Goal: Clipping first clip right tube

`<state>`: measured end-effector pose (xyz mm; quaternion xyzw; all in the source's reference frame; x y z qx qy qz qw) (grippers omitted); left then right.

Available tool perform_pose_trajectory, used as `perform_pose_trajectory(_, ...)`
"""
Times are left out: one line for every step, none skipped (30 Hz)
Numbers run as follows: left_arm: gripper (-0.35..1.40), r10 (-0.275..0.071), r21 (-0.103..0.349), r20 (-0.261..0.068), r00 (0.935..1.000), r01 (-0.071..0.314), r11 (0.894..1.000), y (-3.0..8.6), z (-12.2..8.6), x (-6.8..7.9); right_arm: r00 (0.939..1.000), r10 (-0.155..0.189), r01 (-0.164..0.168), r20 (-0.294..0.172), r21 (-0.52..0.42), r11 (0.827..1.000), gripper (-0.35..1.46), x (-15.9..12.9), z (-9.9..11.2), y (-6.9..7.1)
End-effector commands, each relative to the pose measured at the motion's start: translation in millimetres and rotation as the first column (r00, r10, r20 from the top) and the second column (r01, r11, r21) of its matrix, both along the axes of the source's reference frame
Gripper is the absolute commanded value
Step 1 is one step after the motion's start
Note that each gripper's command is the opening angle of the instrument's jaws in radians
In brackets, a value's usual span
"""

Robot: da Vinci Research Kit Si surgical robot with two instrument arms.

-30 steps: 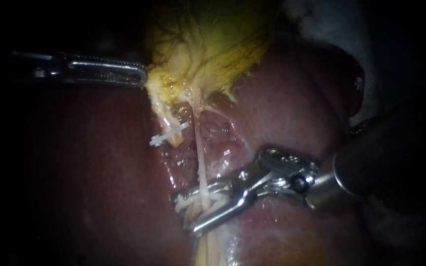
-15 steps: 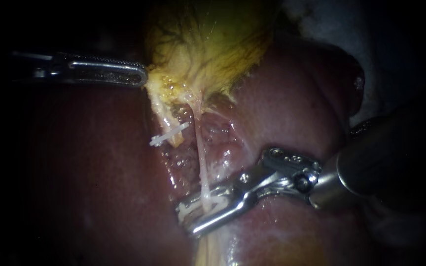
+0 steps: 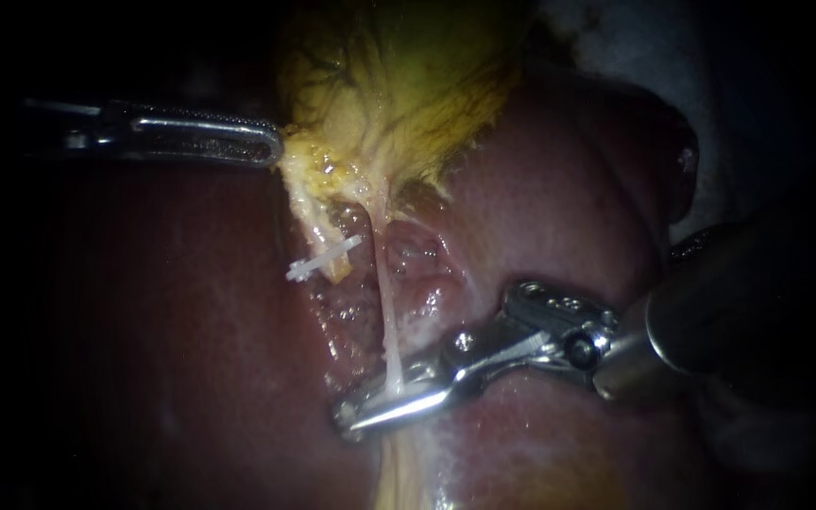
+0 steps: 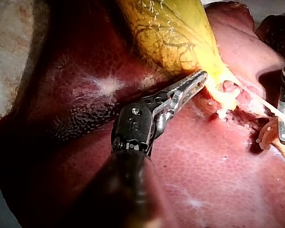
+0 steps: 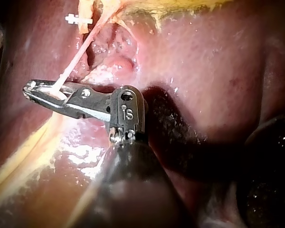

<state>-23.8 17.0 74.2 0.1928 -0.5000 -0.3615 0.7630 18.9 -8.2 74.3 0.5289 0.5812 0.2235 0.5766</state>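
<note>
In the endoscope view, the left instrument [image 3: 271, 149] pinches the edge of the yellow gallbladder [image 3: 399, 85]. The thin right tube [image 3: 384, 293] hangs down from the gallbladder. The right instrument [image 3: 353, 417] squeezes it well away from the gallbladder.

In the left wrist view, the left instrument [image 4: 202, 77] has its jaws pressed onto the gallbladder's edge.

In the right wrist view, the right instrument [image 5: 29, 89] has its jaws tight on the right tube [image 5: 76, 59].

- Endoscope: close above the liver [image 3: 559, 189], facing the gallbladder [image 3: 399, 85] at upper centre of the frame.
- Left wrist camera: looks along the left instrument [image 4: 199, 78] toward the gallbladder.
- Right wrist camera: looks along the right instrument [image 5: 38, 90], very near.
- All 3 views share the right tube [image 3: 387, 312].
</note>
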Motion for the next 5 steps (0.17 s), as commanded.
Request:
perform_pose_trajectory(-0.35,0.000,0.000,0.000,1.0000,0.000,1.000,0.0,0.0,0.0,1.0000,-0.001,0.001,-0.002,0.000,1.000,-0.35,0.0,0.1,0.0)
perform_pose_trajectory(-0.35,0.000,0.000,0.000,1.0000,0.000,1.000,0.0,0.0,0.0,1.0000,-0.001,0.001,-0.002,-0.001,1.000,-0.35,0.0,0.1,0.0)
perform_pose_trajectory(-0.35,0.000,0.000,0.000,1.0000,0.000,1.000,0.0,0.0,0.0,1.0000,-0.001,0.001,-0.002,-0.001,1.000,-0.35,0.0,0.1,0.0)
perform_pose_trajectory(-0.35,0.000,0.000,0.000,1.0000,0.000,1.000,0.0,0.0,0.0,1.0000,-0.001,0.001,-0.002,-0.001,1.000,-0.35,0.0,0.1,0.0)
perform_pose_trajectory(-0.35,0.000,0.000,-0.001,1.0000,0.000,1.000,0.0,0.1,0.0,1.0000,-0.001,0.001,-0.001,-0.001,1.000,-0.35,-0.1,0.2,0.0)
